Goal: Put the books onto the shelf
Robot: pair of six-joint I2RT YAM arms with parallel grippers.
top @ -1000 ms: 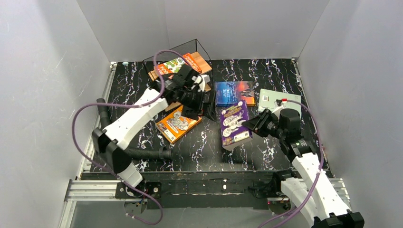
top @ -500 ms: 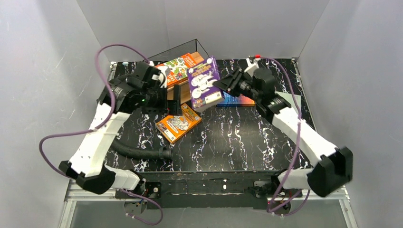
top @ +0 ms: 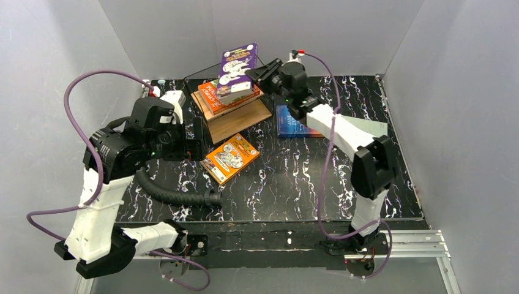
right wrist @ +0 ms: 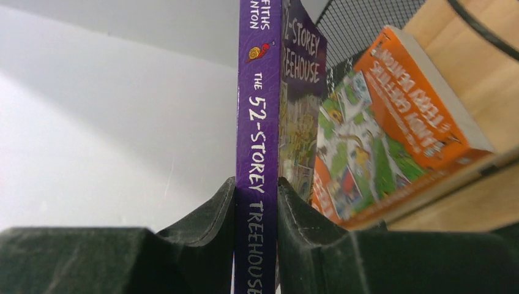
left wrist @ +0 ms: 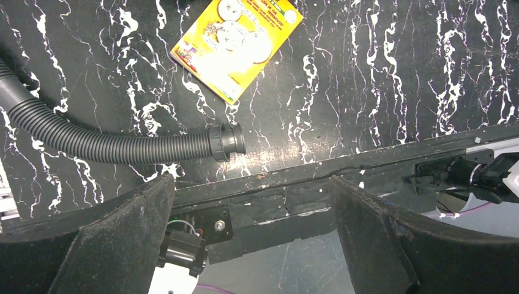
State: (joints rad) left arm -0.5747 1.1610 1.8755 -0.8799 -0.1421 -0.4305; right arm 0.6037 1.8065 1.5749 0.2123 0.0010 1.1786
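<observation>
Right end effector (top: pixel 256 75) clenched on purple book (top: pixel 236 64); wrist view shows spine pinched between both pads. Book tilted above shelf (top: pixel 235 119) top board, over red-green book (top: pixel 210 97) lying there. I can't tell from my feeds whether the two touch. Left end effector (top: pixel 194 136) spread wide, holding nothing, hanging above worktop (top: pixel 294 177) left of shelf. Orange book (top: pixel 229 158) flat on worktop in front of shelf. Blue book (top: pixel 292 121) flat just right of shelf.
</observation>
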